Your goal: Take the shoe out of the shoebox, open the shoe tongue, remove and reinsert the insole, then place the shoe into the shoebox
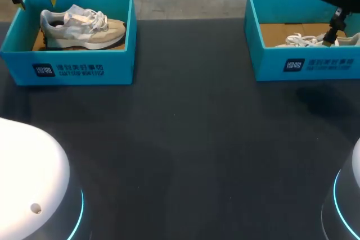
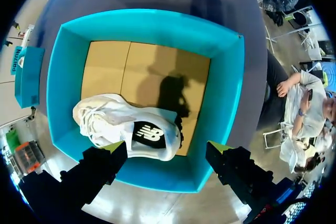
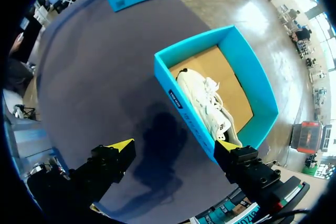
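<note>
left gripper (image 2: 167, 146) open, empty, above left box's (image 1: 67, 68) far-left corner | shoe (image 1: 81, 26) inside, long axis across box, heel end nearest gripper | right gripper (image 3: 175, 145) open, empty, in front of right box (image 3: 178, 100), second shoe (image 3: 207, 106) inside

Under your left end effector (image 2: 167, 148): turquoise shoebox (image 2: 228, 87), tan cardboard floor, white shoe (image 2: 121, 124) with a black heel patch. Ahead of your right end effector (image 3: 174, 145), the other shoebox (image 3: 248, 77) is turquoise too, the other shoe (image 3: 203, 102) white. Tabletop (image 1: 185, 150) is dark charcoal, fingertips (image 2: 116, 147) yellow.
</note>
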Available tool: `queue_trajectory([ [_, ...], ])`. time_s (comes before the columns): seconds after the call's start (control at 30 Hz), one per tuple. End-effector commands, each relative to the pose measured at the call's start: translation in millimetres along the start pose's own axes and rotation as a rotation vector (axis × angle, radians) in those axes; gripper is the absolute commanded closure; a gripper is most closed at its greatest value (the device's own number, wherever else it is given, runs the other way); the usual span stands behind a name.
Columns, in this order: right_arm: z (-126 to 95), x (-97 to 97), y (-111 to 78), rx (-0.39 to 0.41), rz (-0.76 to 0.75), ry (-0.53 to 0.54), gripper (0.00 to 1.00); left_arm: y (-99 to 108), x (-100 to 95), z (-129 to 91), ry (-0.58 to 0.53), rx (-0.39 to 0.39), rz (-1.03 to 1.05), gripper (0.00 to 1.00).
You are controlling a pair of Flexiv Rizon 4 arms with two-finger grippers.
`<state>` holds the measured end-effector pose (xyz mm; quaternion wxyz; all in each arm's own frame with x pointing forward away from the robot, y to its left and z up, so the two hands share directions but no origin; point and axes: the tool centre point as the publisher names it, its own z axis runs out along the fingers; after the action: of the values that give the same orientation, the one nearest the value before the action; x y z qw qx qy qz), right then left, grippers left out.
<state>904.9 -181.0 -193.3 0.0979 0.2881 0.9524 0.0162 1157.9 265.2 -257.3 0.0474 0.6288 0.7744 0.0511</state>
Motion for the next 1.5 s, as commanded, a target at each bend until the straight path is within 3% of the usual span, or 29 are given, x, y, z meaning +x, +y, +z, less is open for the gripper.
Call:
queue_trajectory([
  [0.03, 0, -0.5, -0.1, 0.000, 0.000, 0.001, 0.00, 2, 0.0, 0, 0.002, 0.002, 0.001, 0.00],
  [0.27, 0, -0.5, -0.1, 0.000, 0.000, 0.001, 0.00, 2, 0.0, 0, 0.002, 0.002, 0.001, 0.00],
  [0.47, 0, -0.5, -0.1, 0.000, 0.000, 0.001, 0.00, -5, 15.4, 2, -0.027, 0.011, 0.103, 0.00],
  [0.6, 0, -0.5, -0.1, 0.000, 0.000, 0.001, 0.00, 1, 18.2, 6, -0.069, 0.041, 0.166, 0.00],
  [1.03, 0, -0.5, -0.1, 0.000, 0.000, 0.001, 0.00, 34, 14.2, 31, -0.048, 0.088, 0.251, 0.00],
  [1.1, 0, -0.5, -0.1, 0.000, 0.000, 0.001, 0.00, 37, 12.3, 37, -0.052, 0.088, 0.265, 0.43],
  [1.13, 0, -0.5, -0.1, 0.000, 0.000, 0.001, 0.00, 38, 11.6, 38, -0.050, 0.091, 0.266, 0.49],
  [1.17, 0, -0.5, -0.1, 0.000, 0.000, 0.001, 0.00, 39, 10.3, 42, -0.040, 0.088, 0.269, 0.40],
  [1.27, 0, -0.5, -0.1, 0.000, 0.000, 0.001, 0.00, 40, 6.9, 48, -0.058, 0.110, 0.293, 0.38],
  [1.5, 0, -0.5, -0.1, 0.000, 0.000, 0.001, 0.00, 45, 5.4, 67, -0.052, 0.134, 0.310, 0.43],
])
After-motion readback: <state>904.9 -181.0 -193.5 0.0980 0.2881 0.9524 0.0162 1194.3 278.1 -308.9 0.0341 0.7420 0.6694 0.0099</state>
